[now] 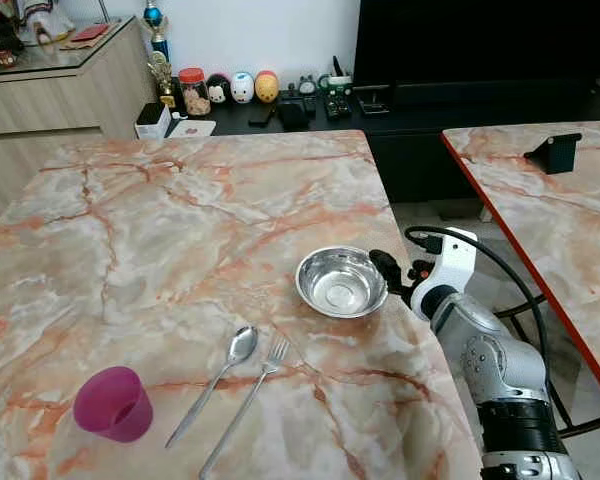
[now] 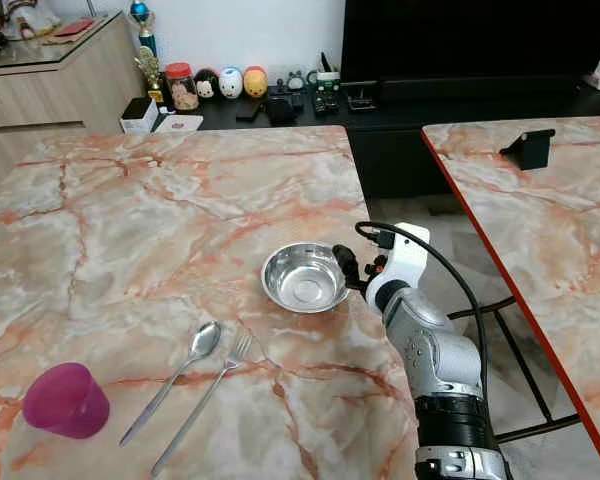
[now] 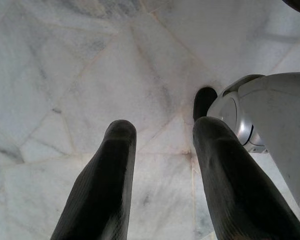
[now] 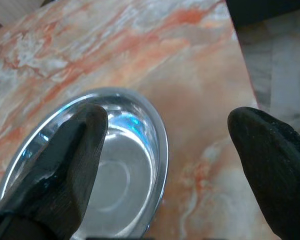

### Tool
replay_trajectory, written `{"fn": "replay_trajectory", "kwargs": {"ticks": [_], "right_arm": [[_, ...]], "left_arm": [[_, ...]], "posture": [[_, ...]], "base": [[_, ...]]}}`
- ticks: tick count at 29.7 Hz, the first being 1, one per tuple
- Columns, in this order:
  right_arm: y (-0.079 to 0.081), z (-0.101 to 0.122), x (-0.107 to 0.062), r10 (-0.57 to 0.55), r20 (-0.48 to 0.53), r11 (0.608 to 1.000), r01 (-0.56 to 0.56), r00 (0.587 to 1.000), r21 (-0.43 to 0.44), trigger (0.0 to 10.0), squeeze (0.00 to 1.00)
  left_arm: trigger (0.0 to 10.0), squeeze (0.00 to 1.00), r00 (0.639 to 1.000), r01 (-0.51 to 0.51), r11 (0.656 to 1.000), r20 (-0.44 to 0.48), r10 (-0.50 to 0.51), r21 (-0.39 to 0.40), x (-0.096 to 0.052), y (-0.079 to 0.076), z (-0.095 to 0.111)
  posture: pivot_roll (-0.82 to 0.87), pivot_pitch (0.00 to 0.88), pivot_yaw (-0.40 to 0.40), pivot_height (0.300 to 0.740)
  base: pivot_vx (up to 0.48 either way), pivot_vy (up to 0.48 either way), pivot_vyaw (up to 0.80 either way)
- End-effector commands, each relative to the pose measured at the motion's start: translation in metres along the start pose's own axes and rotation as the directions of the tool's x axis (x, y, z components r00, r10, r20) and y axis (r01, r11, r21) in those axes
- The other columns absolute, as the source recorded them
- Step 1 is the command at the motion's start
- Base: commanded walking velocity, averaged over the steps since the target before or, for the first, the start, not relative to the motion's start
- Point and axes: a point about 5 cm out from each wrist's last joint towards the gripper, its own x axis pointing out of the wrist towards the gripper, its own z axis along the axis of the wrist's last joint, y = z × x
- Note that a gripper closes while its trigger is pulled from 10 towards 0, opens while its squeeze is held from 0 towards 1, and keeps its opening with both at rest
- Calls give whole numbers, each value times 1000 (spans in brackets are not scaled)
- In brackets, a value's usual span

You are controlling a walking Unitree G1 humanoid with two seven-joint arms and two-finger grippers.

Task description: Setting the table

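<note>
A steel bowl [image 1: 340, 281] sits upright on the marble table [image 1: 180, 220] near its right edge. My right gripper [image 1: 388, 270] is open just right of the bowl, at its rim; in the right wrist view one finger [image 4: 65, 160] hangs over the bowl [image 4: 115, 180] and the other finger [image 4: 270, 155] stays outside it. A spoon [image 1: 220, 375] and a fork [image 1: 250, 400] lie side by side nearer the front. A pink cup [image 1: 113, 403] lies on its side at the front left. My left gripper [image 3: 162, 165] is open, hanging idle over a pale tiled floor.
A second marble table [image 1: 550, 200] with a red edge stands to the right, with a black stand [image 1: 552, 151] on it. A dark low cabinet [image 1: 310, 110] at the back holds jars and figurines. A gap of floor separates the two tables.
</note>
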Motion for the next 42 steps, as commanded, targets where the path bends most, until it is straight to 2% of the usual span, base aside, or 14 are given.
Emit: {"fn": "replay_trajectory", "kwargs": {"ticks": [1,6,18,30,42], "right_arm": [[2,-5,2,13,-30,1000,-13,999,2,10000,0],[5,-8,4,43,-45,999,-42,998,10,10000,0],[-1,-17,8,31,-69,999,-29,997,34,10000,0],[8,-14,14,83,-41,995,-81,996,60,10000,0],[6,-18,18,79,-57,995,-75,995,62,10000,0]], "left_arm": [[10000,0,1000,-12,1000,-19,12,4,-2,6,-4],[10000,0,1000,-11,1000,-20,11,3,-2,6,-4],[10000,0,1000,-5,1000,-20,5,8,-2,5,-4],[10000,0,1000,-2,1000,-15,2,22,-2,5,-4],[10000,0,1000,8,1000,-19,-8,24,-2,4,-4]], "posture": [[-114,0,46,740],[-114,0,46,740],[-113,0,46,740],[-106,0,45,740],[-101,0,43,740]], "base": [[0,0,0],[0,0,0],[0,0,0],[0,0,0],[0,0,0]]}}
